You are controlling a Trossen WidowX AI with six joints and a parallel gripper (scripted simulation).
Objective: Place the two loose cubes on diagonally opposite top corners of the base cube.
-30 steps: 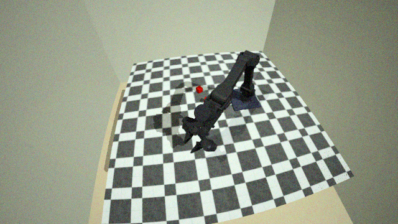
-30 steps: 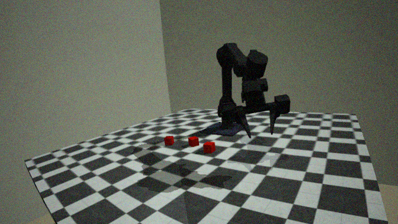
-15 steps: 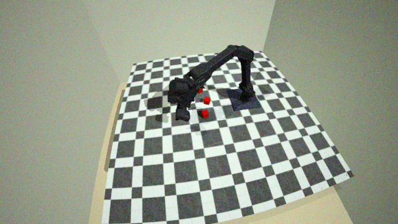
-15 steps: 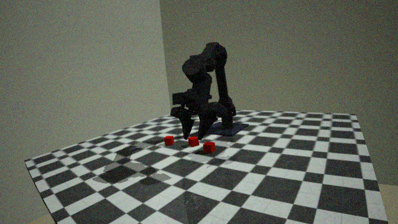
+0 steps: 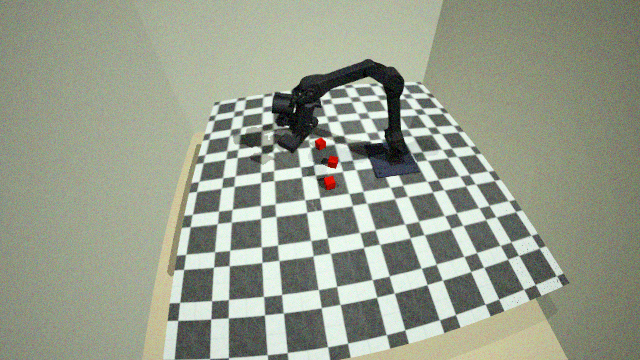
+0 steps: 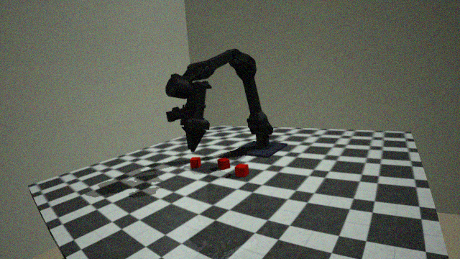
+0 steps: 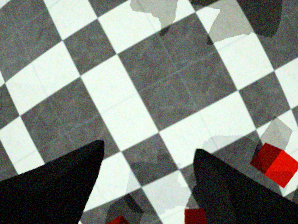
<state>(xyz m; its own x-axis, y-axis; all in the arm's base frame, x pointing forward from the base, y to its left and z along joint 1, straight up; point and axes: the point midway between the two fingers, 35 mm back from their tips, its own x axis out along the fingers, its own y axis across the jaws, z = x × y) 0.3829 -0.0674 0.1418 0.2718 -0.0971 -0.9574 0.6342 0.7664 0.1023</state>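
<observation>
Three red cubes lie apart on the checkered cloth, none stacked: a rear cube, a middle cube and a front cube. They look alike; I cannot tell which is the fixed base. My gripper points down above the cloth, close to the rear cube. It is open, with nothing between its fingertips. In the wrist view one red cube shows whole beyond the right finger; two others are cut off by the bottom edge.
The checkered cloth covers the table. The arm stands on a dark blue base plate to the right of the cubes in the top view. Shadows fall on the cloth around the gripper.
</observation>
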